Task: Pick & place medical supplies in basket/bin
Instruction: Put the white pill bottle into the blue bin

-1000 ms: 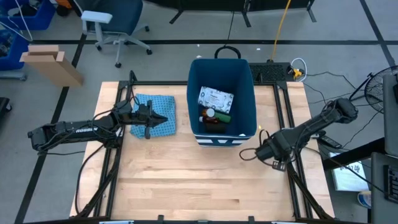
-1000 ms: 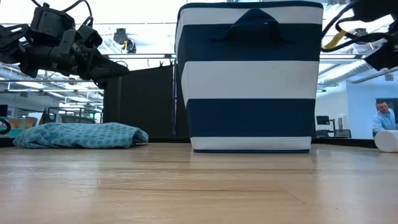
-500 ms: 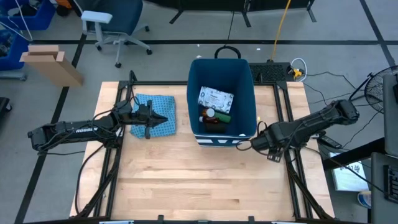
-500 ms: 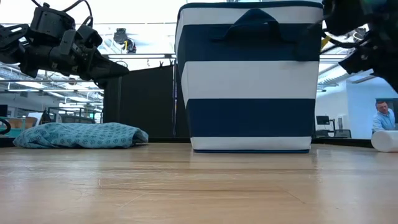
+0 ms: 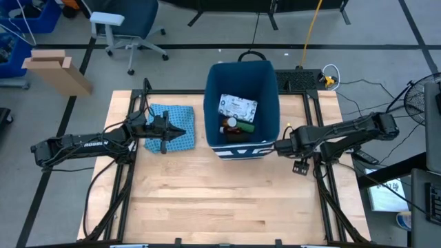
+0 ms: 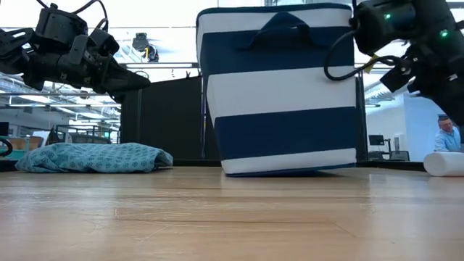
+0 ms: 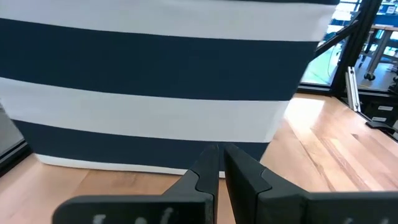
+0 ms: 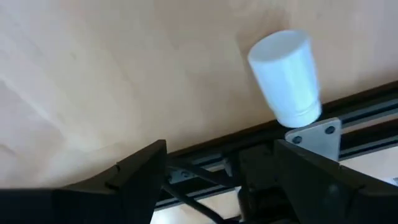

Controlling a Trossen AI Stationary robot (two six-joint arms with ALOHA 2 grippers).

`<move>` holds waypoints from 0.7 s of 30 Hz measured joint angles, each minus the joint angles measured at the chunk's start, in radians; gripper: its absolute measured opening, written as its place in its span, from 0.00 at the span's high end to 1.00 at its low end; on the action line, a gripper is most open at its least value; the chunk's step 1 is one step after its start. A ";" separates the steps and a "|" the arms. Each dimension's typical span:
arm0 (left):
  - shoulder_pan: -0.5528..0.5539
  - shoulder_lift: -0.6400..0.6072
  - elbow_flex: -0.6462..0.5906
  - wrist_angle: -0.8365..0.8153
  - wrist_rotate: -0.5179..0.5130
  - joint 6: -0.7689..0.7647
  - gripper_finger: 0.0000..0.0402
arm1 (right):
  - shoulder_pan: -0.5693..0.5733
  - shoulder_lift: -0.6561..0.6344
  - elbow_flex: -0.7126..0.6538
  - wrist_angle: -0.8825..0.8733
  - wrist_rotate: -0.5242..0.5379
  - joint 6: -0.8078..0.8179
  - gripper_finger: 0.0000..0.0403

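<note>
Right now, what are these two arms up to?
The right gripper presses against the side of the bin, which tilts off the table on that side. Several supplies lie inside it. A white cup lies by the table's edge. The left gripper hangs shut above the cloth.

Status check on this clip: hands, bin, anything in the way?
Left hand shut, hovering over light blue patterned cloth. Right hand open, pressed against dark-blue striped bin, which tilts. White cylinder lies loose by table edge.

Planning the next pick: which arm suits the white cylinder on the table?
Right. The white cylinder lies beside the right gripper; the left gripper hovers over the cloth, beyond the bin.
</note>
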 joint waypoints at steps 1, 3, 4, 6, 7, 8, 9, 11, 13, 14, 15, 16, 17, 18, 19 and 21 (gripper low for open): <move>0.000 0.000 0.000 0.000 0.000 0.000 0.94 | -0.006 0.000 0.000 -0.001 -0.006 -0.008 0.28; 0.000 0.000 0.000 0.000 0.000 0.000 0.94 | -0.021 0.000 0.000 -0.001 -0.023 -0.028 0.28; 0.000 0.000 0.000 0.000 0.000 0.000 0.94 | -0.030 0.000 0.000 -0.001 -0.029 -0.040 0.28; 0.000 0.000 0.000 0.000 0.000 0.000 0.94 | -0.044 0.000 0.000 -0.001 -0.028 -0.055 0.28; 0.000 0.000 0.000 0.000 0.000 0.000 0.94 | -0.050 0.000 0.000 -0.004 -0.026 -0.059 0.28; 0.000 0.000 0.000 -0.001 0.000 -0.001 0.94 | -0.054 0.000 -0.001 -0.011 -0.017 -0.060 0.28; 0.000 0.000 0.000 -0.004 0.000 -0.001 0.94 | -0.060 0.000 -0.005 -0.019 -0.007 -0.056 0.28; 0.000 0.000 0.000 -0.013 0.000 -0.002 0.94 | -0.078 0.000 -0.025 -0.029 -0.018 -0.047 0.28; 0.000 0.000 0.000 -0.019 0.000 -0.003 0.94 | -0.084 0.000 -0.059 -0.030 -0.085 -0.041 0.28; 0.000 0.000 0.000 -0.021 0.000 -0.002 0.94 | -0.084 0.001 -0.068 -0.033 -0.104 -0.045 0.28; 0.000 0.000 0.000 -0.023 0.000 -0.002 0.94 | -0.073 0.002 -0.064 -0.040 -0.106 -0.043 0.28; 0.000 0.000 0.000 -0.023 0.000 -0.002 0.94 | -0.062 0.000 -0.061 -0.032 -0.104 -0.033 0.29; 0.000 0.000 0.000 -0.023 -0.001 -0.002 0.94 | -0.054 -0.001 -0.061 -0.027 -0.105 -0.023 0.29; 0.000 0.000 0.000 -0.023 -0.001 -0.002 0.94 | -0.047 0.000 -0.061 -0.031 -0.112 -0.018 0.30; 0.000 0.000 0.000 -0.023 -0.001 -0.002 0.94 | -0.039 -0.001 -0.061 -0.037 -0.124 -0.008 0.30; 0.000 0.000 0.000 -0.025 -0.001 -0.002 0.94 | -0.028 -0.002 -0.061 -0.049 -0.172 0.044 0.31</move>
